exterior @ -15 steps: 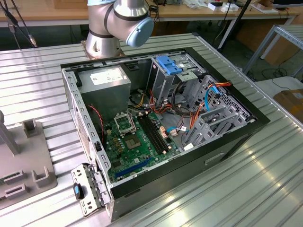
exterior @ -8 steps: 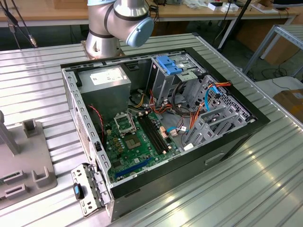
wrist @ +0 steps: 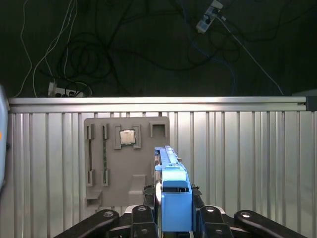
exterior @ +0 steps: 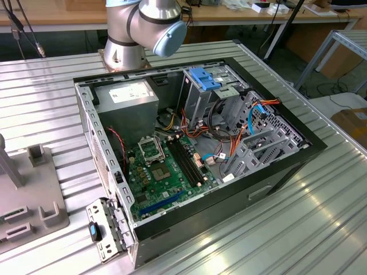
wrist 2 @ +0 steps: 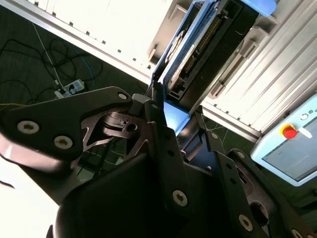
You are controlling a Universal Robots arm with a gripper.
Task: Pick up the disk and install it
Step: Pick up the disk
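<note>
**Bench** [exterior: 298, 229]: ribbed aluminium top, running across the whole exterior view and carrying everything below.

**Computer case** [exterior: 189, 216]: black tower lying on its side at the centre of the exterior view, side panel off, motherboard and cabling showing.

**Arm** [exterior: 143, 28]: silver base joint with a pale blue cap, standing at the upper middle of the exterior view, just behind the case.

**Fixture plate** [wrist: 124, 176]: grey slotted plate, lying flat on the bench, seen in the first wrist view beyond the tool.

**Drive cage** [exterior: 198, 103]: silver cage topped by a fixed blue bracket [exterior: 205, 77], sitting in the case's upper middle.

**Tool** [wrist: 172, 221]: jaws are pressing in to the thickness of the disk, one on each broad face, and gripping it edge-on.

**Disk** [wrist: 168, 161]: dark body in a bright blue carrier, riding in the tool clear of the bench, apart from the case. Handling, as judged: stiff, dense for its bulk, smooth-faced and liable to slip, sensitive to knocks. It is best held across the flat faces near mid-length, keeping the connector end and the thin plastic rails free.

**Chip** [wrist: 127, 137]: small square part, sitting in a pocket of the fixture plate.
</note>
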